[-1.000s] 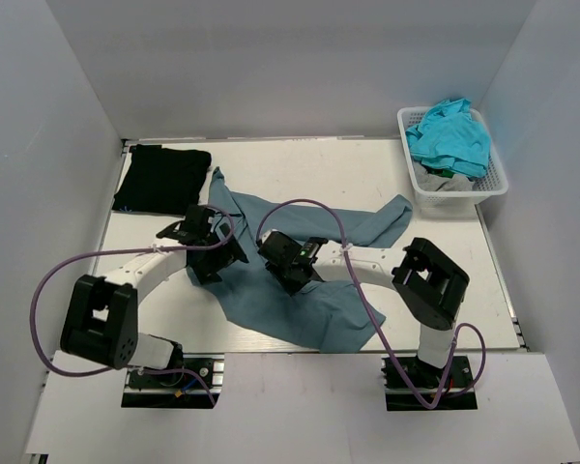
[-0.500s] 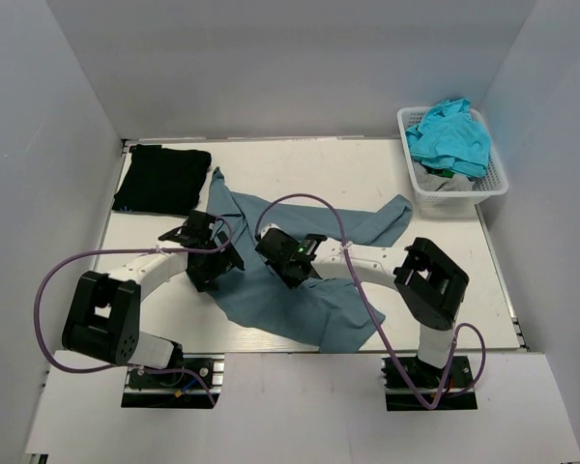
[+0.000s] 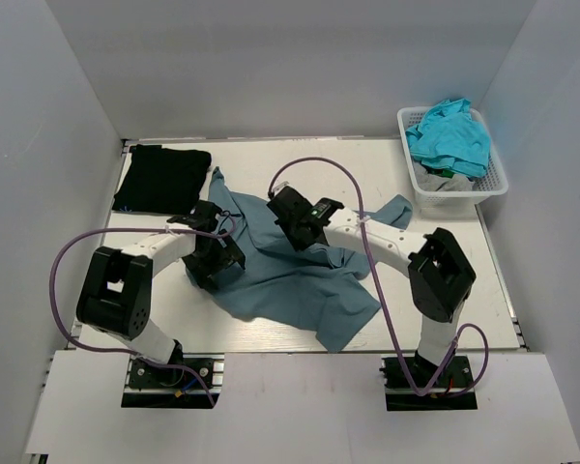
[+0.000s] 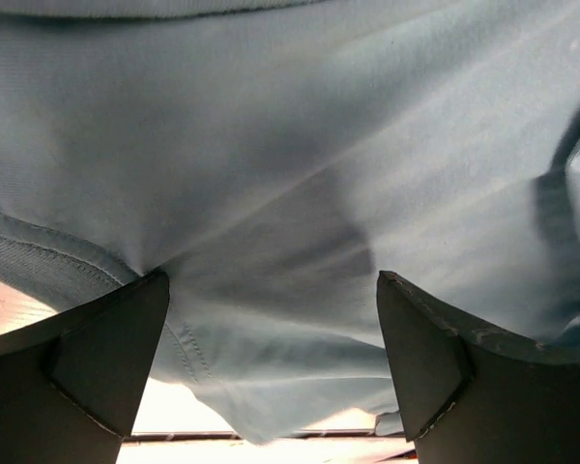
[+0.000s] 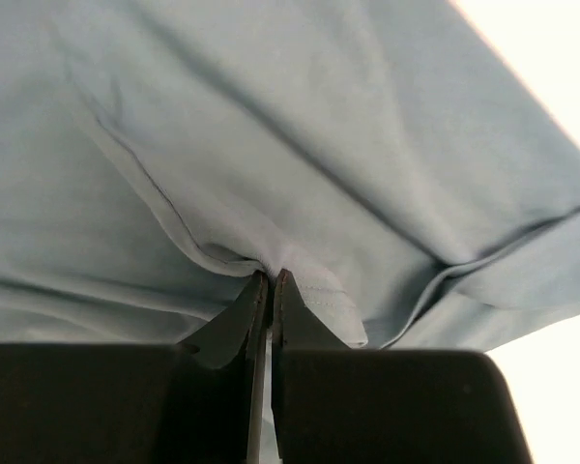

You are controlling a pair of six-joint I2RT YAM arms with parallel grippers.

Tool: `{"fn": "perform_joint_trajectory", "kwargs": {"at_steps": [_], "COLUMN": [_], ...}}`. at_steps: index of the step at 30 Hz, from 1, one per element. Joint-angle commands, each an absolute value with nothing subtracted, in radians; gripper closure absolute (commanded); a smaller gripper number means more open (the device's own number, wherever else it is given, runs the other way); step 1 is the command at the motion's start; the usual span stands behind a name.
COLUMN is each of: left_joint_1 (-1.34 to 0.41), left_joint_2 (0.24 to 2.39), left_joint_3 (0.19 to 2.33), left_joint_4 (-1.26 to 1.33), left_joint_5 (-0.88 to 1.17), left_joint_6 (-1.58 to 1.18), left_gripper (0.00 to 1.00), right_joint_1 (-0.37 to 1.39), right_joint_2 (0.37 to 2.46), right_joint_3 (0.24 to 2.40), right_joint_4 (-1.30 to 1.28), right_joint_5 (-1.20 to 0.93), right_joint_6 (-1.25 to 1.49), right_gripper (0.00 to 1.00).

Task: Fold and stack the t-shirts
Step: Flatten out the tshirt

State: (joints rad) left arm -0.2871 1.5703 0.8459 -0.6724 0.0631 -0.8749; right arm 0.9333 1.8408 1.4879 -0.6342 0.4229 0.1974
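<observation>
Right end effector (image 5: 270, 280) clamped on a seam of the slate-blue t-shirt (image 3: 300, 285), crumpled at the table (image 3: 319, 164) centre, probably to pull it flat. Left end effector (image 4: 271, 290) spread wide over its 9 o'clock edge, likely to grab there. Black t-shirt (image 3: 161, 179) lies folded at 10 o'clock, presumably the stack base.

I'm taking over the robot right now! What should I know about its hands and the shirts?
Right gripper: shut, pinching a fold of the slate-blue shirt.
Left gripper: open, jaws wide over the same shirt.
Black shirt: folded, far-left corner of the table.
Turquoise shirts: heaped in the basket.
Left to do: fold the blue one, stack it, then do the basket's shirts.
</observation>
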Motion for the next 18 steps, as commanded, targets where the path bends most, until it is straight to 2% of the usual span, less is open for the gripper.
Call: {"fn": "perform_joint_trajectory", "kwargs": {"at_steps": [1, 5, 10, 15, 17, 18], "left_joint_1": [-0.278, -0.278, -0.278, -0.278, -0.278, -0.278], "left_joint_2": [1.684, 1.698, 1.666, 1.657, 1.657, 1.667], "left_joint_3": [0.791, 0.792, 0.782, 0.834, 0.853, 0.862], "left_joint_4": [-0.699, -0.721, -0.753, -0.799, -0.813, -0.824], "left_joint_5": [-0.112, -0.137, -0.156, -0.218, -0.251, -0.252], "left_joint_6": [-0.841, -0.841, -0.841, -0.841, -0.83, -0.821], "left_gripper": [0.0, 0.0, 0.0, 0.0, 0.0, 0.0], "right_joint_1": [0.933, 0.901, 0.822, 0.692, 0.615, 0.592], "right_joint_2": [1.804, 1.755, 1.804, 2.04, 2.11, 2.234], "right_joint_3": [1.45, 1.419, 1.551, 1.871, 2.016, 2.13], "right_joint_4": [-0.664, -0.62, -0.609, -0.612, -0.553, -0.516], "right_joint_5": [0.262, 0.288, 0.426, 0.529, 0.648, 0.752], "right_joint_6": [0.158, 0.192, 0.186, 0.074, 0.007, -0.044], "right_gripper": [1.0, 1.0, 1.0, 1.0, 1.0, 1.0]}}
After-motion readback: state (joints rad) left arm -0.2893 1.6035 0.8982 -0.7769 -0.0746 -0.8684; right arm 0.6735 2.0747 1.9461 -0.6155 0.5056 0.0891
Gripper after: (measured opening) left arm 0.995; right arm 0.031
